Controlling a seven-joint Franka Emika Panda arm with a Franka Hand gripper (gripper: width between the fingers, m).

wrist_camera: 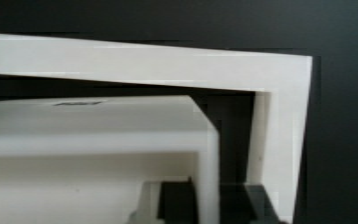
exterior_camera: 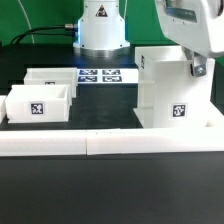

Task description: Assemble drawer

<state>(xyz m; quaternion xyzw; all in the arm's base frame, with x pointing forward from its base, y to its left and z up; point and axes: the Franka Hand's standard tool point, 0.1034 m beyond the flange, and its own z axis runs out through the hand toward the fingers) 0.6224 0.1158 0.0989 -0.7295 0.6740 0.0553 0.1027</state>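
The drawer's tall boxy housing (exterior_camera: pixel 168 95) stands upright at the exterior view's right, a square tag on its front. Two small open-top trays lie at the left, one in front (exterior_camera: pixel 38 103) and one behind it (exterior_camera: pixel 55 78). My gripper (exterior_camera: pixel 199 70) is down on the housing's top right edge. In the wrist view, the gripper (wrist_camera: pixel 206 206) has a dark finger on each side of a thin white wall of the housing (wrist_camera: pixel 247 110), and both fingers lie against that wall. The jaws are closed on it.
The long low white border wall (exterior_camera: pixel 110 146) runs along the table's front. The marker board (exterior_camera: pixel 105 75) lies flat in front of the robot's base (exterior_camera: pixel 100 30), between the trays and the housing.
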